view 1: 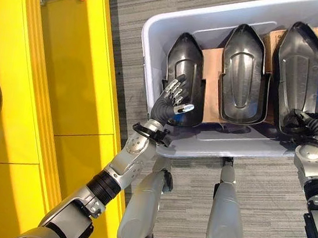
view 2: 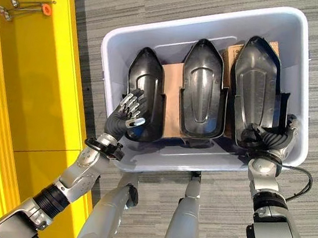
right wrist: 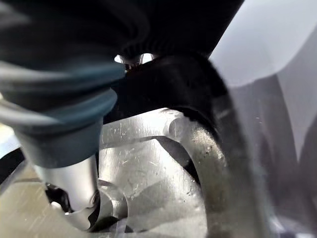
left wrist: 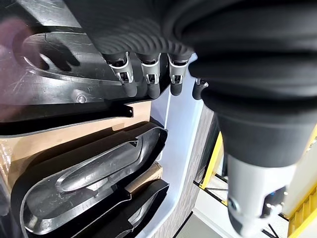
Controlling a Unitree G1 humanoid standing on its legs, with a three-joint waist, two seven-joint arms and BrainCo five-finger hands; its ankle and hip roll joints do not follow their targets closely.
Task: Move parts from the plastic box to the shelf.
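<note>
Nothing moved yet: all three black parts (view 2: 198,89) stand in the plastic box (view 2: 158,34), the yellow shelf (view 2: 42,68) beside it. Left hand (view 1: 172,100) hovers straight-fingered above the leftmost part (view 1: 184,69); right hand (view 2: 270,139) sits at the rightmost part (view 2: 256,88), grip unclear.

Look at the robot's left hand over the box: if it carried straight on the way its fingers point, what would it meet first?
Probably the leftmost black part: the left hand already reaches over its near end, fingers pointing along it. There is no contact yet.

grey striped carpet (view 1: 266,192), yellow furniture (view 1: 64,83)
</note>
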